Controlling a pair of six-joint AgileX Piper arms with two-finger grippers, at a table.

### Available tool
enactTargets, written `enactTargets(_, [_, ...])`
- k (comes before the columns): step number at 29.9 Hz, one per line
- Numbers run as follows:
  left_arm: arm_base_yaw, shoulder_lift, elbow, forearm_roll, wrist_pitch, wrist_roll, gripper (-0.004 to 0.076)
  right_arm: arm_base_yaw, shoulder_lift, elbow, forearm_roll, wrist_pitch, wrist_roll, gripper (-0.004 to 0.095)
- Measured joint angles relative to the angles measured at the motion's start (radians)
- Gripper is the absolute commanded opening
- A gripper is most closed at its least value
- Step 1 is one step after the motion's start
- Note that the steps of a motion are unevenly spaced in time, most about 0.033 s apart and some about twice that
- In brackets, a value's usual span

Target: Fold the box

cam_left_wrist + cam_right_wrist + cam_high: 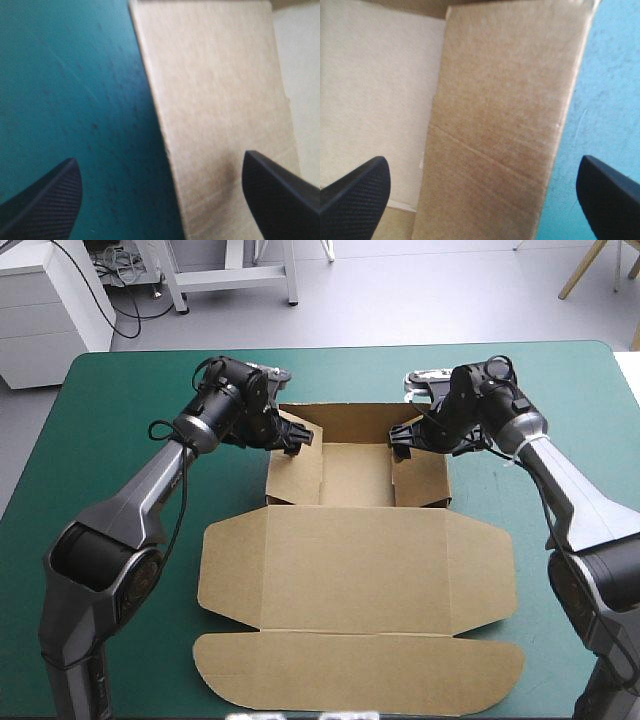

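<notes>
Nearest, flat on bench (110, 410): lid (355, 575), unfolded. Beyond it, mid-bench, box (355, 480) with walls up. Left hand (296, 437) spread wide astride left wall (220, 125); right hand (402, 440) spread wide astride right wall (500, 125). Roughly halfway, by judgement: side walls wanting tucking.

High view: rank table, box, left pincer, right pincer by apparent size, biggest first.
1. table, fills most of the view
2. box, covers the table's middle
3. left pincer and right pincer: they look alike, both open at the tray's side walls, so they tie
</notes>
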Motion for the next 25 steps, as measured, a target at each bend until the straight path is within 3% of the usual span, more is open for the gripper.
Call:
enactTargets(3, [0.0,-0.009,-0.109,0.032,0.005,0.008,0.0601,0.0,-0.061,-0.023,0.0,0.002,0.007,0.0904])
enactTargets(5, [0.0,-0.033,-0.159,0.039,0.007,0.013,0.0529,0.0,-0.113,-0.028,-0.002,0.022,0.01,0.0904])
enactTargets(7, [0.0,-0.068,-0.181,0.049,0.011,0.023,0.0358,0.0,-0.158,-0.028,-0.009,0.053,0.011,0.0904])
enactTargets(10, [0.0,-0.145,-0.183,0.072,0.018,0.037,0.0037,0.0,-0.223,-0.029,-0.031,0.098,0.015,0.0901])
enactTargets(11, [0.0,-0.173,-0.177,0.076,0.018,0.051,-0.0006,0.0,-0.248,-0.029,-0.036,0.112,0.017,0.0898])
enactTargets(17, [0.0,-0.349,-0.074,0.078,0.018,0.14,-0.001,0.0,-0.323,-0.028,-0.036,0.131,0.018,0.0883])
enactTargets(25, [0.0,-0.681,0.246,0.093,0.018,0.155,-0.001,0.0,-0.321,0.103,-0.036,0.081,0.053,0.0877])
